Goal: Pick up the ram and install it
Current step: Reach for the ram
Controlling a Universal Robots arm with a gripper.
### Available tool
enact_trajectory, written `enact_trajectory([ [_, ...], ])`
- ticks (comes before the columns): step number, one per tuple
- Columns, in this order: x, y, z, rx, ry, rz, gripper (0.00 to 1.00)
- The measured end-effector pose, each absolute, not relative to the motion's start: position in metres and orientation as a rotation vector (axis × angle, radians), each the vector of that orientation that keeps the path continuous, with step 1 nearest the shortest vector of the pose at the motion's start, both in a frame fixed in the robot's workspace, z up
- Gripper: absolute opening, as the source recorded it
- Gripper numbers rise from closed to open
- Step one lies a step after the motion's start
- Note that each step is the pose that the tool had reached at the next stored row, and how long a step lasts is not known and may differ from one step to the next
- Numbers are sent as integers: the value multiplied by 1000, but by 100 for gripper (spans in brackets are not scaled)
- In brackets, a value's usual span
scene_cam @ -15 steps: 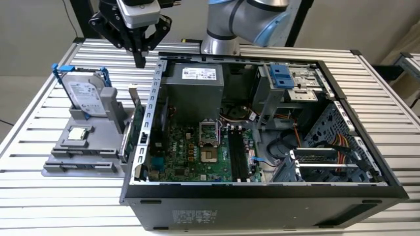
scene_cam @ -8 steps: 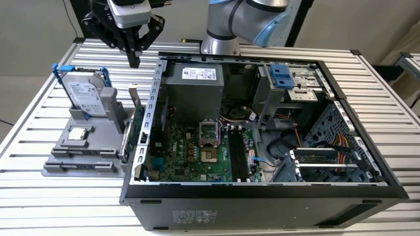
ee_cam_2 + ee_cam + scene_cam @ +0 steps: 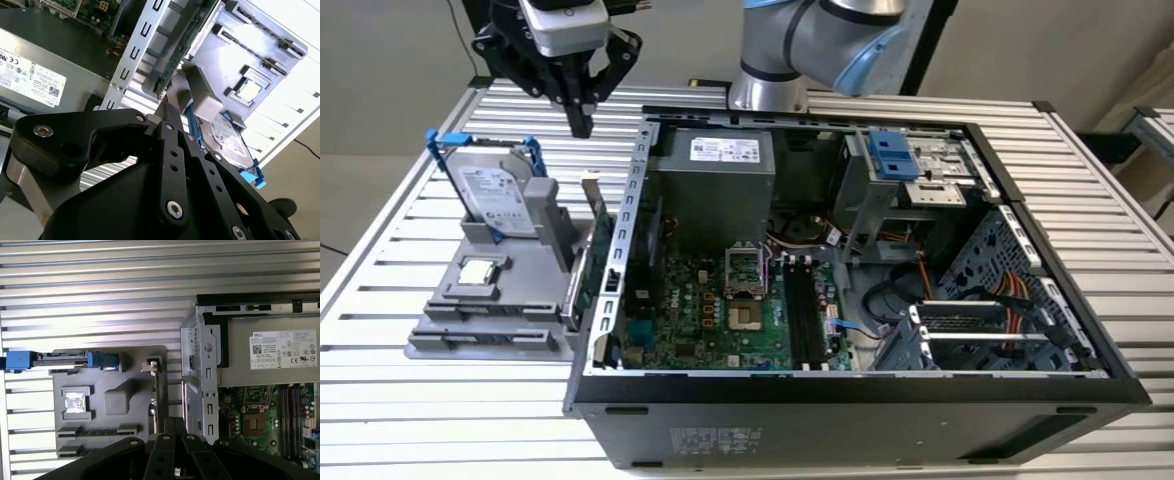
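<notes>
My gripper [image 3: 580, 128] hangs high over the table's far left. It is above the gap between the upright hard drive [image 3: 500, 195] and the open computer case [image 3: 854, 405]. Its black fingers are shut, with nothing visible between them. In the first wrist view the gripper [image 3: 170, 421] points down beside the case wall, over the thin edge of the green expansion card [image 3: 155, 400]. In the second wrist view the gripper [image 3: 167, 107] aims at that card's edge [image 3: 175, 60]. The ram is hidden. The long dark memory slots [image 3: 803, 315] lie on the motherboard inside the case.
A grey parts holder [image 3: 447, 300] on the exterior view's left carries the hard drive, a small square silver chip [image 3: 480, 270] and long front slots [image 3: 494, 338]. The expansion card [image 3: 598, 255] stands between holder and case. A grey power supply [image 3: 714, 180] fills the case's far corner.
</notes>
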State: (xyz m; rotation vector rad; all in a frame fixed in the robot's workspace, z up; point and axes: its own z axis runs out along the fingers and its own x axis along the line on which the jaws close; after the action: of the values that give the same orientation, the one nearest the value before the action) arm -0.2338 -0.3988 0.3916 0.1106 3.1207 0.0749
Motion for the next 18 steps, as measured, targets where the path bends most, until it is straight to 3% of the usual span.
enact_trajectory([
  [18,-257,-399,392,111,3121,75,0],
])
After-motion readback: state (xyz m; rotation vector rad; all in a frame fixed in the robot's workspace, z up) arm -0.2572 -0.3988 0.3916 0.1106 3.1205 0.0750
